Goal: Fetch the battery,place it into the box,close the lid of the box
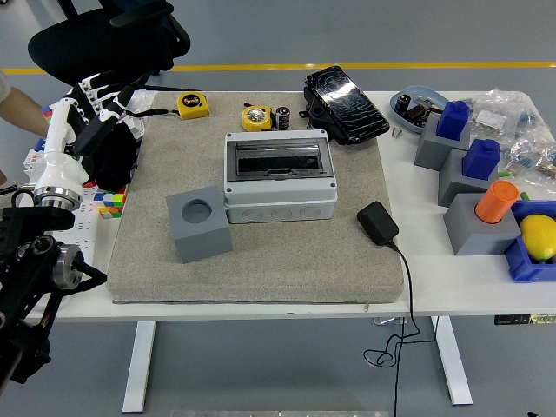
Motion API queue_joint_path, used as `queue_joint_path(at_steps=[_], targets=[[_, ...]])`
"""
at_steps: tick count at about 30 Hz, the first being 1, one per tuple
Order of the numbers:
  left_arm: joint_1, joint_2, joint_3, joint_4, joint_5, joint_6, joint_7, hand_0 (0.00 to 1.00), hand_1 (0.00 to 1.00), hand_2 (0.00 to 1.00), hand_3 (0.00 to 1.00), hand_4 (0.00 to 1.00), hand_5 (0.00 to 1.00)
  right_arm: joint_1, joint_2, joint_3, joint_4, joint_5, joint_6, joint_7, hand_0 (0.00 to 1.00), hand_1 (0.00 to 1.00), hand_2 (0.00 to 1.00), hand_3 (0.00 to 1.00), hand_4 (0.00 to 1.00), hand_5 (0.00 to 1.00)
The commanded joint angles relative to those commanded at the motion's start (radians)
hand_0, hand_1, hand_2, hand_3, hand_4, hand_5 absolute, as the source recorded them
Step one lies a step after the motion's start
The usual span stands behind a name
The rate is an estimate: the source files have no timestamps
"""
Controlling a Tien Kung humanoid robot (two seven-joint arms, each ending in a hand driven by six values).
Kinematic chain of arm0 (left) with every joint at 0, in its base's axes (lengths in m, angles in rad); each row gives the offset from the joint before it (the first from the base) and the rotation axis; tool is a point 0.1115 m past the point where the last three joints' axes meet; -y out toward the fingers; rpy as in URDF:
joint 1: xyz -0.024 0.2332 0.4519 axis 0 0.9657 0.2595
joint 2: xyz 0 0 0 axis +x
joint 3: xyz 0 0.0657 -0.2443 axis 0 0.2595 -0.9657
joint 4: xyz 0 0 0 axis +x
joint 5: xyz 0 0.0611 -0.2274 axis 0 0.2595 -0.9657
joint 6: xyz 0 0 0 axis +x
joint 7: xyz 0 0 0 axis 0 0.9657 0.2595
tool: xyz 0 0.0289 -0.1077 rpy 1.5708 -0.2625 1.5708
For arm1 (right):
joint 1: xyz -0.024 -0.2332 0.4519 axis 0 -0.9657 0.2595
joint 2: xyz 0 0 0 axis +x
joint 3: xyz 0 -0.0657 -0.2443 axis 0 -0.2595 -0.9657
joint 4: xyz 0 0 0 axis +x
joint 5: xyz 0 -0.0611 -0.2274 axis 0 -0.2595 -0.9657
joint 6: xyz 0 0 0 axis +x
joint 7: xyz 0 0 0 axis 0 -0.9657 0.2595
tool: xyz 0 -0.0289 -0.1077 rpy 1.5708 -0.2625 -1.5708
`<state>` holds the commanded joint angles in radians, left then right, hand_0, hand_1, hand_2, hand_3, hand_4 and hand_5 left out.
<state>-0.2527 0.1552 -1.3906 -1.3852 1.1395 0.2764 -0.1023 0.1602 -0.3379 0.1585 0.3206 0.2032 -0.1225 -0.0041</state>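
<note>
The grey box [280,178] stands in the middle of the grey mat [261,261]; its lid with the dark window lies flat and shut. A small dark cylindrical battery [282,117] stands behind the box, beside a round yellow tape measure [256,117]. My left hand [87,109], white with black fingertips, hovers over the table's left edge, far left of the box. Its fingers are spread and hold nothing. The inside of the box is hidden. My right arm does not show.
A grey cube with a round hole [200,223] sits left of the box's front. A black adapter [377,221] with its cable lies to the right, a black case [345,91] behind. Grey blocks and a blue bin [521,261] crowd the right. A person's arm [19,111] shows at the left edge.
</note>
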Motion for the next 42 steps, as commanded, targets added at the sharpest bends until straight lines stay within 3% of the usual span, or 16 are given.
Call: queue_joint_path(at_steps=[8, 9, 42], targets=[[0.008, -0.004, -0.061, 0.006, -0.004, -0.012, 0.029, 0.657, 0.690, 0.692, 0.739, 0.998, 0.456, 0.027, -0.010, -0.039, 0.004, 0.004, 0.005, -0.006, 0.567, 0.626, 0.653, 0.551, 0.943, 0.495], [0.011, -0.002, -0.060, 0.008, -0.006, -0.011, 0.028, 0.622, 0.686, 0.689, 0.742, 0.998, 0.449, 0.025, -0.011, -0.045, 0.002, 0.008, 0.004, -0.008, 0.568, 0.626, 0.653, 0.550, 0.942, 0.495], [0.031, -0.014, -0.062, 0.001, 0.000, -0.035, 0.058, 0.590, 0.663, 0.663, 0.740, 0.983, 0.421, 0.009, -0.016, 0.002, -0.003, 0.001, 0.007, -0.013, 0.567, 0.628, 0.653, 0.551, 0.937, 0.495]])
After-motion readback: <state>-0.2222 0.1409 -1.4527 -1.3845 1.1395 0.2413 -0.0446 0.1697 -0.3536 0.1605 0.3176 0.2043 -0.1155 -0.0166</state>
